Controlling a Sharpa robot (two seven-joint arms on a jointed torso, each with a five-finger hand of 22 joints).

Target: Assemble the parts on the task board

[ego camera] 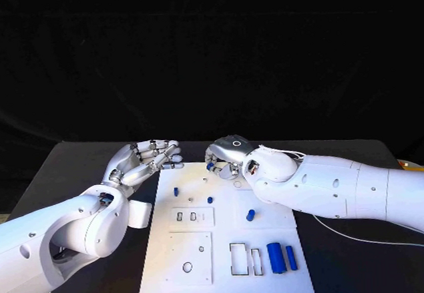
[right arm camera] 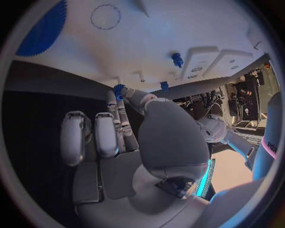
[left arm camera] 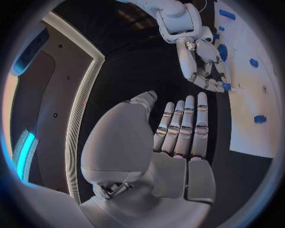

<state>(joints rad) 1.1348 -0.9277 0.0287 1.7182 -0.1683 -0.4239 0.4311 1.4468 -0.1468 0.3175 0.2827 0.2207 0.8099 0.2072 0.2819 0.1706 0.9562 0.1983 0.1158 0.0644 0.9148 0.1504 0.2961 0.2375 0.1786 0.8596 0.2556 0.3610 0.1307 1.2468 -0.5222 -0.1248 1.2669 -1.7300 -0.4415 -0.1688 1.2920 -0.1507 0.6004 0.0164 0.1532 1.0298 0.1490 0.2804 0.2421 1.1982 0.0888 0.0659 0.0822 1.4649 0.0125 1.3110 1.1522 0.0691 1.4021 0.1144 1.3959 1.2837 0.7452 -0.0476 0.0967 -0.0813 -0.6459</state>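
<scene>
White task board [ego camera: 172, 282] with small blue parts [ego camera: 275, 257]

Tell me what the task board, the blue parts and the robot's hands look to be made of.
Task board: matte white, likely plastic; flat, with cut-out slots and no glare.
Blue parts, such as the cylinder: probably smooth plastic; uniform colour, soft sheen.
Left hand and right hand: silver segments, metal or metallic-coated plastic; the look leaves it open.
</scene>
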